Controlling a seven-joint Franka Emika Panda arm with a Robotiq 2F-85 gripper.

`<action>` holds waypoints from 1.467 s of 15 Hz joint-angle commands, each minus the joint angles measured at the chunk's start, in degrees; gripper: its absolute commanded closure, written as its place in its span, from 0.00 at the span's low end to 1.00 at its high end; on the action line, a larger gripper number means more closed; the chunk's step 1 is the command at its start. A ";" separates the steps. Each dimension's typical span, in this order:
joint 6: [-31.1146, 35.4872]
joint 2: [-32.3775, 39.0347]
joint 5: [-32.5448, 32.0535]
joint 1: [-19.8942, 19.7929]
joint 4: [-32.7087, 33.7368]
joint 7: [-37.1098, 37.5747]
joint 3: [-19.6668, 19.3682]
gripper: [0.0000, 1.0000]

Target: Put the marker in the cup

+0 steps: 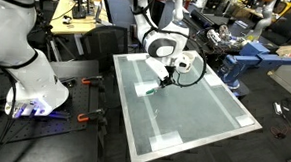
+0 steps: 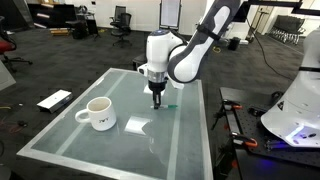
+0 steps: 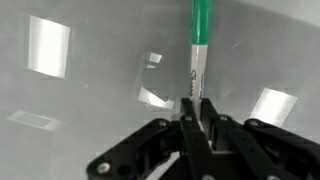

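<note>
Wrist view shows bare glass table (image 3: 90,110) on the left. Right of centre, the marker (image 3: 200,35) points straight away from the camera, green body far, whitish end near. The claw (image 3: 196,112) is drawn narrow, and its fingers (image 3: 186,118) look pinched onto that whitish end. Only the tip is caught; most of the stick juts out ahead.

In an exterior view, going from left to right, the cup (image 2: 99,113) stands upright on the table (image 2: 150,150) with its handle toward the left edge. The claw (image 2: 157,100) is well apart from it, down at the glass near the middle. A bit of green from the marker (image 2: 169,107) shows just beside the fingers on the right. Whether the stick is resting on the glass or just clear of it I cannot tell.

The main risk is the end-only grip. The long free part could swing or slip out as the arm lifts and crosses to the cup. If it hangs askew, its far end may strike the rim or tip the light cup instead of dropping inside.
</note>
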 commanded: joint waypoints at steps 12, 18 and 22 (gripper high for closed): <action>-0.89 -5.51 1.60 -1.83 3.28 -0.92 0.38 0.97; -12.46 -10.64 4.45 -1.47 5.97 0.31 0.24 0.97; -22.13 -12.58 6.62 -1.29 10.50 0.50 0.06 0.97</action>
